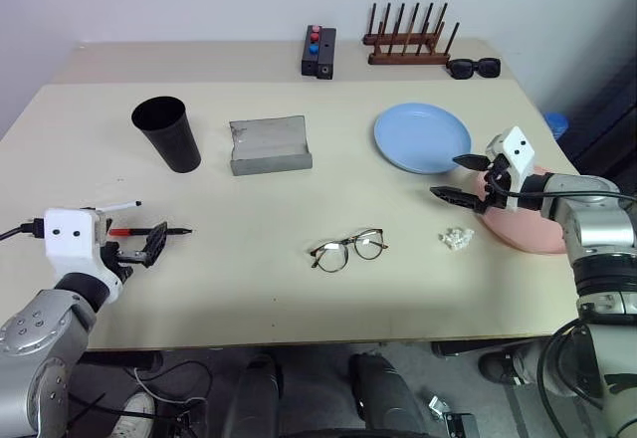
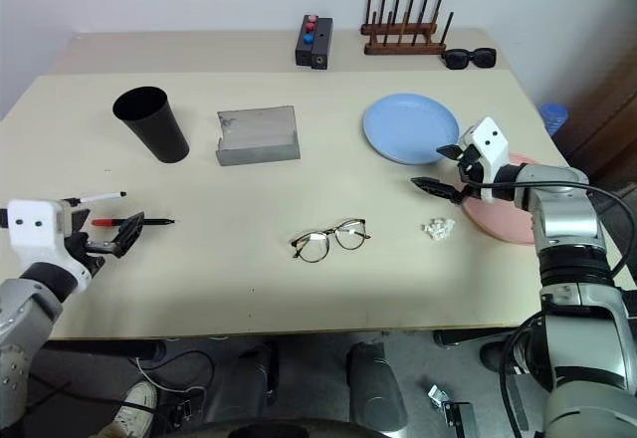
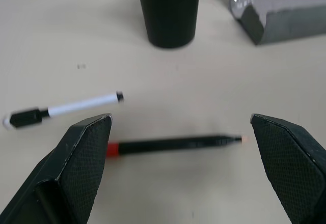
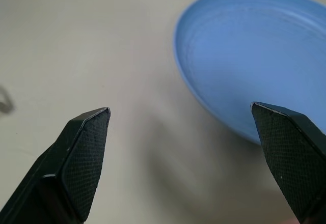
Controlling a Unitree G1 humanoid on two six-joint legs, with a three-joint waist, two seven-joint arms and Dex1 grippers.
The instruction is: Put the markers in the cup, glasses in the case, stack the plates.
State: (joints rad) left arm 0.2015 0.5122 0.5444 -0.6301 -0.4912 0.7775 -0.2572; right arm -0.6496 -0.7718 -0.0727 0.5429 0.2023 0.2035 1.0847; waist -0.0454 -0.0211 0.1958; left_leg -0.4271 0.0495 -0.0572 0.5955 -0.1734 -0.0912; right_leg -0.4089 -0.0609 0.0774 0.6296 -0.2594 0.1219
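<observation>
Tabletop (image 1: 249,289), end effectors (both agape) (image 1: 149,249) (image 1: 458,177)

- Rounded silver-grey metal forearm shells, dark seams at the joints.
- White boxy wrist housings, each marked with two small black dots.
- Left hand (image 1: 149,246) and right hand (image 1: 460,177): black tapered fingers with cross-hatched textured pads (image 3: 84,152).
- Thin black cables along both wrists.

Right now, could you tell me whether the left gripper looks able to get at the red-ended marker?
Probably yes. The left gripper is open and hangs just short of the red-ended marker, which lies flat on the table between the fingers' lines. The white marker lies apart, so nothing blocks the way.
</observation>
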